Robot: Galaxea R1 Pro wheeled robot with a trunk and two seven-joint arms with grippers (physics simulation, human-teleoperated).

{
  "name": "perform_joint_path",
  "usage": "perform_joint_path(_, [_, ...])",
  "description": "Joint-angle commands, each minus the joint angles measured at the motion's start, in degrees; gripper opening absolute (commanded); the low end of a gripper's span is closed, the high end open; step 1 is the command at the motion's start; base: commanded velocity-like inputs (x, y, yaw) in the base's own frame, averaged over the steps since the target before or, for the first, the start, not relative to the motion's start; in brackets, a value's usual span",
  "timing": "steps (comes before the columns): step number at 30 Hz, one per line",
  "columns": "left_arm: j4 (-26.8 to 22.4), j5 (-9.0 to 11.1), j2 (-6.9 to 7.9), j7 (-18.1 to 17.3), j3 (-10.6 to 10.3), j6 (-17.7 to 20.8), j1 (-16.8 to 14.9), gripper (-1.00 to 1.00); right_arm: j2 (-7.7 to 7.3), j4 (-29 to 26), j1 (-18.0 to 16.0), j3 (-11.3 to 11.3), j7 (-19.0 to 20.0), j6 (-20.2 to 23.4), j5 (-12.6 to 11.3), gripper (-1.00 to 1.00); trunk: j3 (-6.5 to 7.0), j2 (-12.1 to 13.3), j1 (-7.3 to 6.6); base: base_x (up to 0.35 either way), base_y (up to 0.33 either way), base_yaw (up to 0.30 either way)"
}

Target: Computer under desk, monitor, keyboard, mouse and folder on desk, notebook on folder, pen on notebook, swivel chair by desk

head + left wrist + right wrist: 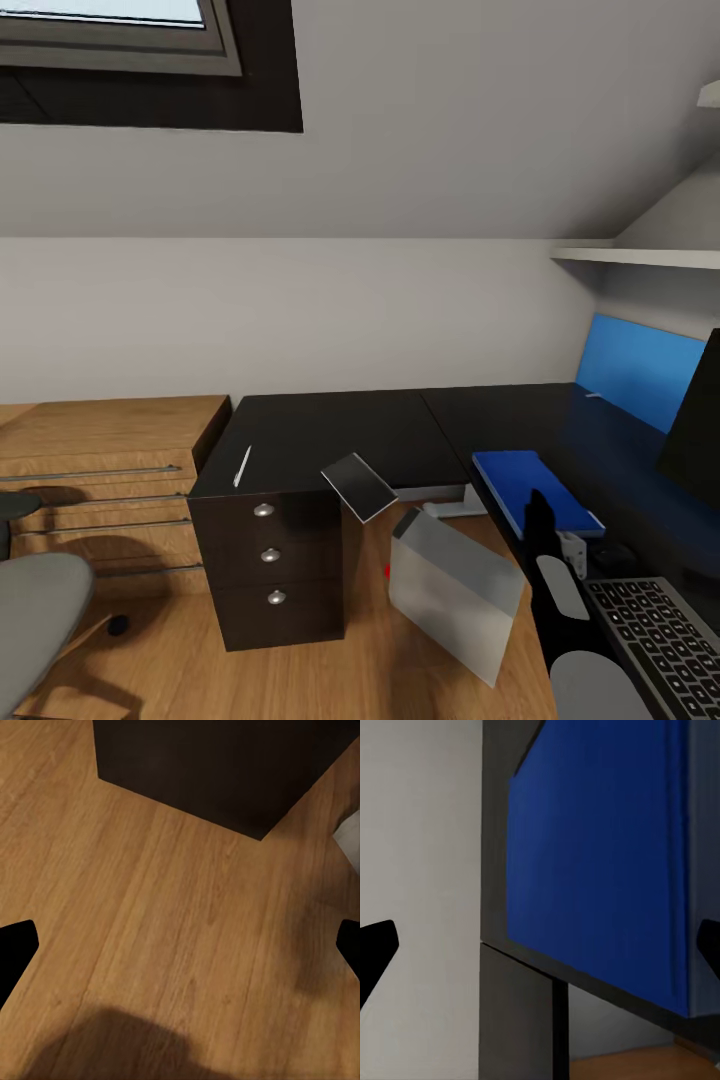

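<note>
The black desk [330,430] bears a white pen [241,466] above its drawer unit [268,575]. A grey notebook [358,487] sits tilted at the desk's front edge, jutting past it. On the floor below, the light grey computer [455,600] leans over. The blue folder [535,490] lies on the desk's right wing, with the keyboard [655,640] nearer me and the monitor [697,430] at the right. My right gripper [538,520] [540,945] hangs open just short of the folder [600,870]. My left gripper [180,945] is open over bare floor near the drawer unit [202,765]. The swivel chair [35,600] stands at the lower left.
A wooden chest of drawers [100,450] adjoins the desk's left end. A blue wall panel [640,370] and a white shelf [640,257] line the right wall. A small dark lump [118,626] lies on the wood floor [300,680] by the chair; what it is I cannot tell.
</note>
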Motion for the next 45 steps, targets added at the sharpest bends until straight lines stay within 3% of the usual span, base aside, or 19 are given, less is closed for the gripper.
perform_joint_path(1, [0.0,0.5,0.07,0.4,-0.5,-0.3,-0.1,1.0,0.04,0.0,0.0,0.2,0.0,-0.1,-0.6,1.0,-0.06,0.0,0.0,0.0,0.0,0.0])
perform_joint_path(5, [0.0,0.4,0.07,0.4,-0.5,-0.3,-0.1,1.0,0.04,0.0,0.0,1.0,0.0,-0.1,-0.6,1.0,-0.06,0.0,0.0,0.0,0.0,0.0])
perform_joint_path(16, [0.0,0.6,0.06,0.4,-0.5,-0.3,-0.1,1.0,0.23,-0.3,0.0,1.5,0.2,-0.2,-0.4,1.0,1.91,4.4,-2.42,0.0,0.0,0.0])
perform_joint_path(23, [0.1,0.7,0.05,0.4,-0.5,-0.2,-0.1,1.0,0.43,-0.5,0.0,1.5,0.4,-0.5,3.6,1.0,3.17,7.2,-3.96,0.0,0.0,0.0])
perform_joint_path(30, [0.2,0.7,0.05,0.4,-0.5,-0.2,-0.1,1.0,0.53,-0.5,0.0,2.3,0.6,-1.6,5.9,1.0,4.43,10.0,-5.49,0.0,0.0,0.0])
perform_joint_path(40, [0.2,0.7,0.13,0.4,-0.5,-0.2,-0.1,1.0,0.46,-0.6,0.0,11.4,0.6,-3.8,8.0,1.0,6.22,14.0,-7.69,0.0,0.0,0.0])
perform_joint_path(42, [0.2,0.7,0.13,0.4,-0.5,-0.2,-0.1,1.0,0.23,-0.6,0.0,14.8,0.5,-4.2,9.8,1.0,6.58,14.8,-8.13,0.0,0.0,0.0])
perform_joint_path(45, [0.2,0.7,0.13,0.4,-0.5,-0.2,-0.1,1.0,0.02,-0.6,0.0,17.7,0.4,-4.4,12.7,1.0,7.12,16.0,-8.79,0.0,0.0,0.0])
